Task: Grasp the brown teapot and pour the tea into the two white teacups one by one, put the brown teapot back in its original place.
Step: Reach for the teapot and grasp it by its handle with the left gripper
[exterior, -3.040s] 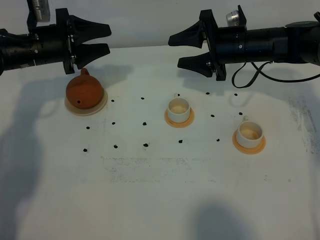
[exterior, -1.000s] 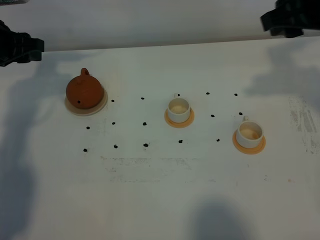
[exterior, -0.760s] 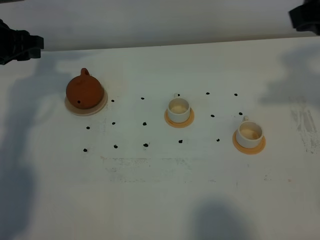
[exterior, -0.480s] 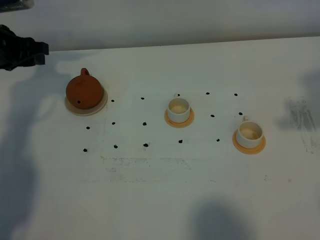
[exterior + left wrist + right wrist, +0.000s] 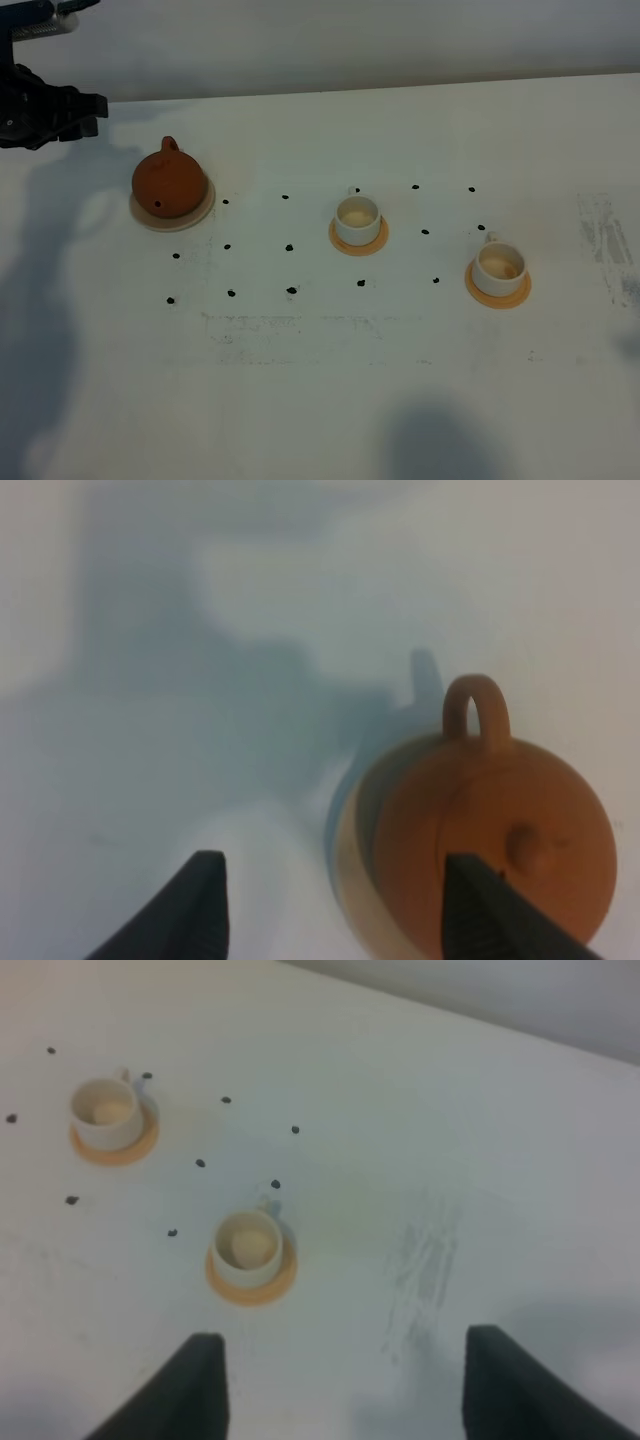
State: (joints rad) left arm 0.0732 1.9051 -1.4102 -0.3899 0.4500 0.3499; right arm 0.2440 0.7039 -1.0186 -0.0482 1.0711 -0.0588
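The brown teapot stands upright on its cream coaster at the back left; its loop handle points to the far side. The two white teacups stand on orange-tan coasters at the middle and right, cream inside. My left gripper is open and empty, up and to the left of the teapot. In the left wrist view the teapot lies near one finger of the open gripper. My right gripper is open and empty, high above both cups; it is outside the exterior view.
Several small black dots mark the white table around the cups and teapot. Grey scuff marks lie near the right edge. A faint smudged line runs across the front middle.
Both arms have drawn back from over the table. The right arm has left the exterior view to the right; the left gripper now sits at the far left. Teapot and cups have not moved.
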